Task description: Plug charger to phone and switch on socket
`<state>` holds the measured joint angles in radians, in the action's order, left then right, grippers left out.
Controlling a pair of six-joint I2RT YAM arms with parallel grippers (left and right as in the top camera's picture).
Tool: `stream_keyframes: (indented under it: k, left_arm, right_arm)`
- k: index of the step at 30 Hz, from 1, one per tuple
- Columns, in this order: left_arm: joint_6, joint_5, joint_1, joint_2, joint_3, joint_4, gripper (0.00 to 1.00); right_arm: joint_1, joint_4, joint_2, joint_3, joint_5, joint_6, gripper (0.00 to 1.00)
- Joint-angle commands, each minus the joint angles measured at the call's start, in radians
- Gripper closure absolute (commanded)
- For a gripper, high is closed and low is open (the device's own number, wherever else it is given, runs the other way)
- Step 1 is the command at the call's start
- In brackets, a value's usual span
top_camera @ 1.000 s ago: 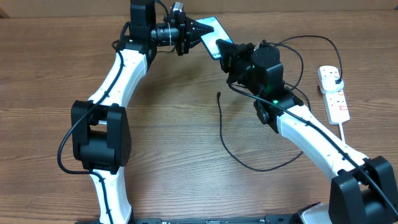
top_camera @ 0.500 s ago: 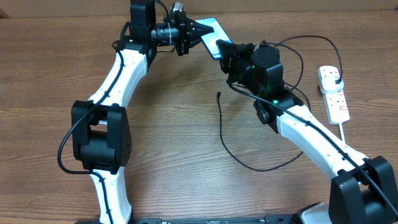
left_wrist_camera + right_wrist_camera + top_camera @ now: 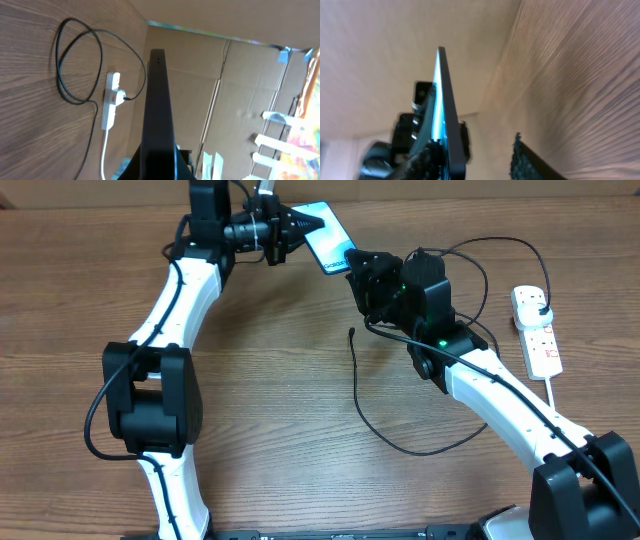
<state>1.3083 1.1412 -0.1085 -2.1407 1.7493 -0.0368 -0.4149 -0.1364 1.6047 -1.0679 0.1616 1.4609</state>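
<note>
Your left arm has swung left since a second ago and the phone has gone with it, up and to the left, while the right arm has barely shifted.

The phone is off the table, screen tilted toward the overhead camera. Its long axis runs from the left gripper out toward the right gripper, and its free short end sits at the right jaws.

The left jaws look closed on the phone's near end, though the left wrist view shows only the phone's dark edge, not the fingers. The right jaws stand wide and grip nothing. In the right wrist view the phone's edge lies beside one finger, with the other finger well clear.

The charger's connector tip lies loose on the table just below the right gripper (the nearer arm for it). The socket lies well apart, at the far right.
</note>
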Motion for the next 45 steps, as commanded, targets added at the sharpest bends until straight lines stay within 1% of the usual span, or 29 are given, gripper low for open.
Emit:
stream_keyframes:
  k: [1, 3, 8, 9, 13, 20, 24, 27, 30, 32, 34, 35, 40, 45]
  left_arm:
    - [-0.086, 0.093, 0.037, 0.003, 0.007, 0.007, 0.96]
    - [-0.098, 0.115, 0.053, 0.003, 0.007, 0.006, 0.96]
    - [-0.105, 0.163, 0.094, 0.003, 0.007, 0.007, 0.96]
    - [-0.122, 0.186, 0.11, 0.003, 0.007, 0.007, 0.96]
    - [-0.169, 0.239, 0.141, 0.003, 0.007, 0.008, 0.96]
    - [-0.187, 0.339, 0.169, 0.003, 0.007, 0.008, 0.96]
    - [-0.222, 0.396, 0.169, 0.003, 0.007, 0.008, 0.96]
    - [-0.24, 0.439, 0.169, 0.003, 0.007, 0.008, 0.96]
    - [-0.239, 0.44, 0.169, 0.003, 0.006, 0.007, 0.96]
    - [-0.239, 0.44, 0.169, 0.003, 0.006, 0.007, 0.95]
    - [-0.24, 0.44, 0.169, 0.003, 0.006, 0.007, 0.96]
    - [-0.24, 0.44, 0.169, 0.003, 0.006, 0.007, 0.96]
    - [-0.24, 0.44, 0.166, 0.003, 0.006, 0.008, 0.96]
    - [-0.24, 0.44, 0.166, 0.003, 0.006, 0.008, 0.96]
  right_arm:
    - [-0.003, 0.02, -0.025, -0.026, 0.024, -0.22, 0.46]
    - [-0.003, 0.041, -0.025, -0.026, 0.024, -0.282, 0.42]
    - [-0.003, 0.114, -0.026, -0.026, 0.027, -0.403, 0.43]
    - [-0.003, 0.156, -0.026, -0.026, 0.027, -0.45, 0.43]
    - [-0.003, 0.24, -0.026, -0.026, 0.047, -0.563, 0.43]
    - [-0.003, 0.361, -0.026, -0.026, 0.088, -0.697, 0.43]
    - [-0.003, 0.382, -0.026, -0.027, 0.178, -0.815, 0.44]
    - [0.0, 0.425, -0.026, -0.027, 0.205, -0.819, 0.45]
    - [0.014, 0.483, -0.025, -0.031, 0.215, -0.82, 0.44]
    - [0.032, 0.526, -0.025, -0.047, 0.237, -0.846, 0.45]
    - [0.051, 0.602, -0.025, -0.088, 0.237, -0.858, 0.48]
    - [0.063, 0.669, -0.024, -0.134, 0.233, -0.887, 0.48]
    - [0.092, 0.85, -0.024, -0.273, 0.19, -0.948, 0.48]
    - [0.115, 0.89, -0.008, -0.316, 0.188, -0.973, 0.49]
